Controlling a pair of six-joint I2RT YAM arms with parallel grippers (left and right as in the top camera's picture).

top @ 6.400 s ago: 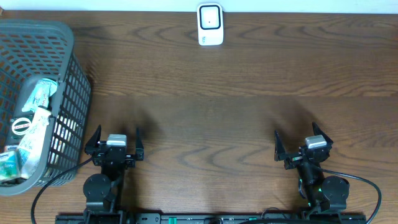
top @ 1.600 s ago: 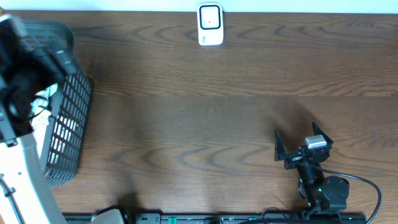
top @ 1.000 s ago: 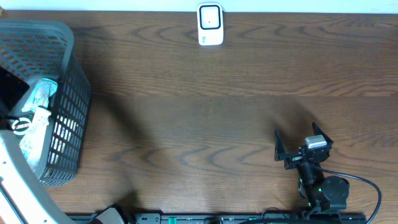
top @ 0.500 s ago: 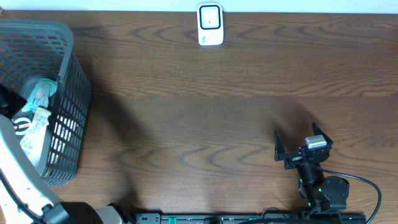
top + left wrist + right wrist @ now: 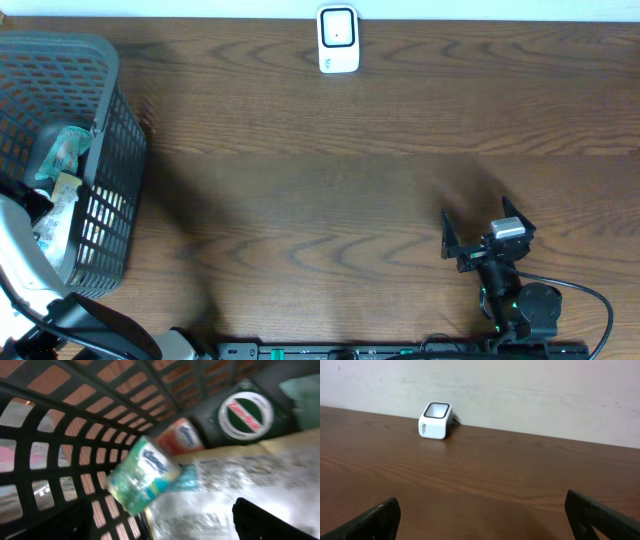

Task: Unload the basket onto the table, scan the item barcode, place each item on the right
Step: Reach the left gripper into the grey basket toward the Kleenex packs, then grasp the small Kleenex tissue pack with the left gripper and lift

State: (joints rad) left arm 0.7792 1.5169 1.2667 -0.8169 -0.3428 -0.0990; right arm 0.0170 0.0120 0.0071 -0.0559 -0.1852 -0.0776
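Several packaged items lie in the grey mesh basket (image 5: pixel 110 150) at the table's left edge. In the left wrist view I see a green tissue packet (image 5: pixel 144 476), a reddish packet (image 5: pixel 181 436), a dark item with a round green logo (image 5: pixel 245 410) and a white printed pouch (image 5: pixel 235 480). My left gripper (image 5: pixel 160 522) is above the items in the basket, open, its fingers either side of the pouch and the green packet. No barcode is readable in the blur. The white scanner (image 5: pixel 338 40) stands at the far middle. My right gripper (image 5: pixel 487 238) rests open near the front right, holding nothing.
The basket's mesh walls (image 5: pixel 60 455) stand around the items. A pale wall (image 5: pixel 520 390) runs behind the scanner (image 5: pixel 436 420). Brown wooden table (image 5: pixel 330 190) stretches between basket, scanner and right arm.
My left arm swung over the basket and is about as high as before. Its jaws have narrowed a little. The right arm has not moved.
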